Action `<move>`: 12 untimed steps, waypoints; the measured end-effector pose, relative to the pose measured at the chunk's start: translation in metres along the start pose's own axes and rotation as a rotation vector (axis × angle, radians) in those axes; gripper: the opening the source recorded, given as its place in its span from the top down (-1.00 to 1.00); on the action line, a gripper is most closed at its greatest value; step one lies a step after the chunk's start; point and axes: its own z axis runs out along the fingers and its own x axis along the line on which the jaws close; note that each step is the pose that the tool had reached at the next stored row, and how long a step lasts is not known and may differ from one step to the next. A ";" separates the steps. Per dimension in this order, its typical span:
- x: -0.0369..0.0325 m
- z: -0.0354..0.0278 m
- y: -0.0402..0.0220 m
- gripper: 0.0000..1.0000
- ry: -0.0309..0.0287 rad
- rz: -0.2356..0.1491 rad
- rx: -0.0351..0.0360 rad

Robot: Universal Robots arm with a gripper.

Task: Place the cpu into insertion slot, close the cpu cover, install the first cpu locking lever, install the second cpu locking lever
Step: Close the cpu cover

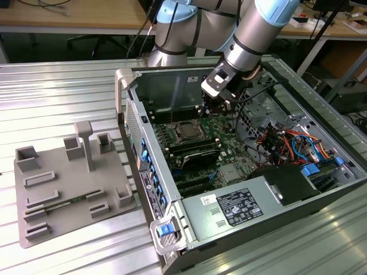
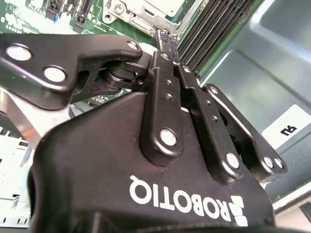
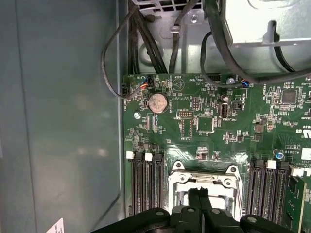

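Inside the open computer case, the insertion slot [image 1: 186, 132] sits on the green motherboard [image 1: 226, 129]. A silvery cpu top [image 1: 187, 131] lies in it. In the first wrist view the cpu cover [image 3: 179, 180] lies flat as a silver frame around the pale cpu [image 3: 183, 196]. My gripper [image 1: 208, 111] hangs just above the slot's edge on the exterior view's right. Its black fingers [image 3: 194, 201] are pressed together, shut, with nothing visible between them. In the second wrist view the gripper [image 2: 163, 41] points at the socket frame [image 2: 138, 14]. I cannot make out the locking levers.
Long black memory slots [image 3: 146, 187] flank the socket on both sides. Black cables [image 3: 146, 39] hang over the board's far edge. A power supply [image 1: 241, 209] and wired drive bays [image 1: 292, 143] fill the case's right. A grey fixture tray [image 1: 69, 189] lies on the table at left.
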 end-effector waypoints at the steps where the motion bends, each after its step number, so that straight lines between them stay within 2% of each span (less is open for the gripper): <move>1: 0.0000 0.0007 -0.0004 0.78 -0.0004 -0.002 0.0002; 9: -0.0002 0.0025 -0.0010 0.78 -0.0009 -0.007 0.0006; 12: -0.0002 0.0046 -0.0040 0.78 -0.0007 -0.007 0.0005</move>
